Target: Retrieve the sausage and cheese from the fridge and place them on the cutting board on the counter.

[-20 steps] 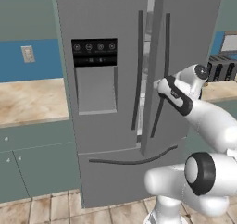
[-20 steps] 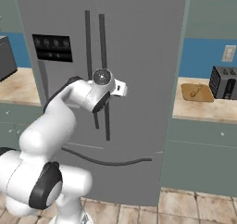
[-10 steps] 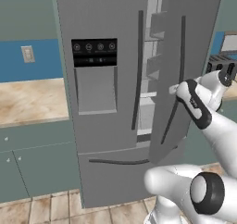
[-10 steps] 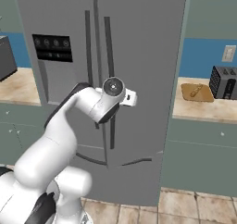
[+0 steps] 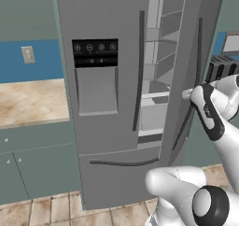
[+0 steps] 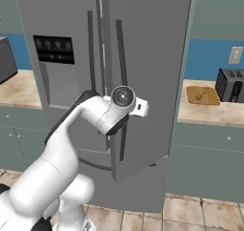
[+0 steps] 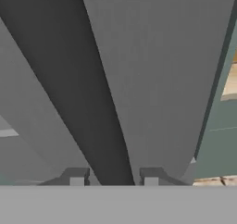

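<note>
My claw (image 7: 114, 174) is clamped narrow on the fridge's right door handle (image 7: 81, 89) — hand view shows the dark bar running straight down between my two tips (image 7: 77, 176), which sit snug on either side of it. I'm holding there bc the handle is the only thing that gives leverage on that door; a grip about mid-height lets my arm swing it without twisting.

The fridge (image 5: 107, 19) is part open: in the left base view the right door (image 5: 186, 57) stands angled out and grey shelves (image 5: 156, 94) show through the gap. The left door w/ the black dispenser panel (image 5: 94, 52) is shut. From the right base view my wrist (image 6: 125, 99) sits tight vs the door front.

Sausage & cheese — can't make out either on the shelves I can see; the gap's too narrow and what shows looks bare. Judgement: door needs more swing before I can look or reach in.

The cutting board (image 6: 202, 94) waits on the counter (image 6: 209, 111) to the fridge's right, just beside the toaster (image 6: 230, 85) — something pale and stick-shaped lies on it, can't tell what.
</note>
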